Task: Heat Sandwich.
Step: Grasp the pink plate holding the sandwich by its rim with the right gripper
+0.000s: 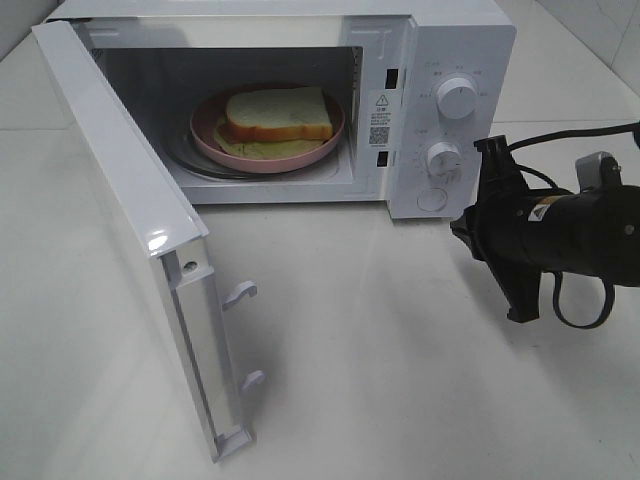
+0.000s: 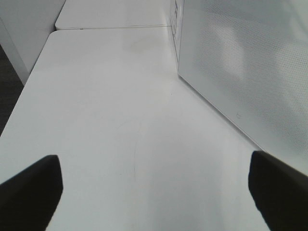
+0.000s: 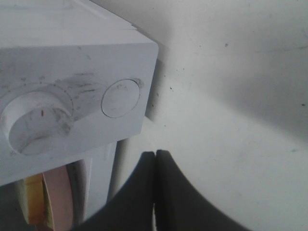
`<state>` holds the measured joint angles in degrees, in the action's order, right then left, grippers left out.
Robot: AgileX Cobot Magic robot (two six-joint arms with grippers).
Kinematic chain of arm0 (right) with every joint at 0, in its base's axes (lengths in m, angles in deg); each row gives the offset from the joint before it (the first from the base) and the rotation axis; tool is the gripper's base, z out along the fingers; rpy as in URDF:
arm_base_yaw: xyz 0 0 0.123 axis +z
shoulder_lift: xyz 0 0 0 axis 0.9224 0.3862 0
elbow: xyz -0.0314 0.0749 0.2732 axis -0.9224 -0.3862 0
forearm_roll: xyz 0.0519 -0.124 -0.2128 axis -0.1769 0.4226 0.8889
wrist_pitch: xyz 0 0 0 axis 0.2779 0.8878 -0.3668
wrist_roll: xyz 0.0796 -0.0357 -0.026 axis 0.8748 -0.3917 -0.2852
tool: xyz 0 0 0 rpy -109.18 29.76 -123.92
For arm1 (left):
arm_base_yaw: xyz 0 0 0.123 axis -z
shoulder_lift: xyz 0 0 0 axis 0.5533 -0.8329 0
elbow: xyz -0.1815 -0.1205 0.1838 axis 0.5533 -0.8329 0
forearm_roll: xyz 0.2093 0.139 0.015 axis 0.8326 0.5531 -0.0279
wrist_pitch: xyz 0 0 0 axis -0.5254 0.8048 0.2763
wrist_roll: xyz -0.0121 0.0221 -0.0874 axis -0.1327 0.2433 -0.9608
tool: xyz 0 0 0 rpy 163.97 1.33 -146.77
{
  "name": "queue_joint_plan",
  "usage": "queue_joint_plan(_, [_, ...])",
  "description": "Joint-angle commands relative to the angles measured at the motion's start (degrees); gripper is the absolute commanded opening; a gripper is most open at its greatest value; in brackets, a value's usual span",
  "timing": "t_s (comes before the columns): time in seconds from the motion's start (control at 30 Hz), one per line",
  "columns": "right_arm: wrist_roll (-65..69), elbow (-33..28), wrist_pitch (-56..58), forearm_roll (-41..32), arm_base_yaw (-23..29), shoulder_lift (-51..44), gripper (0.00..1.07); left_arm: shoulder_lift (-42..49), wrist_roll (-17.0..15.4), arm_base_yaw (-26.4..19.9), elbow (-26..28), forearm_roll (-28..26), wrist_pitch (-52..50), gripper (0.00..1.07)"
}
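Sandwich (image 1: 277,115) already lies on the pink plate (image 1: 215,145) inside the microwave (image 1: 455,40), so the loading looks done. What is left, I judge, is to swing shut the door (image 1: 120,200), which stands wide open, and to turn the knobs (image 1: 458,97) to start the heating. Right jaws are pressed together and empty, hovering over the surface (image 1: 400,350) near the round button (image 1: 432,199) at the control panel's lower corner, while the left jaws stand spread, holding nothing, low over the surface beside the microwave.
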<state>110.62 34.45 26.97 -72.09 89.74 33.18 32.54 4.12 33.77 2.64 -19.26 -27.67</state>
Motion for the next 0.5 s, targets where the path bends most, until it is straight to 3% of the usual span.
queue_joint_plan(0.03, [-3.84, -0.29, 3.78, 0.97, -0.29, -2.18, 0.01, 1.60, -0.06, -0.17, -0.17, -0.46, -0.46, 1.01])
queue_joint_plan(0.5, [-20.80, -0.23, 22.52, 1.03, -0.29, -10.31, 0.04, 1.60, -0.06, -0.17, -0.17, -0.46, -0.46, 1.01])
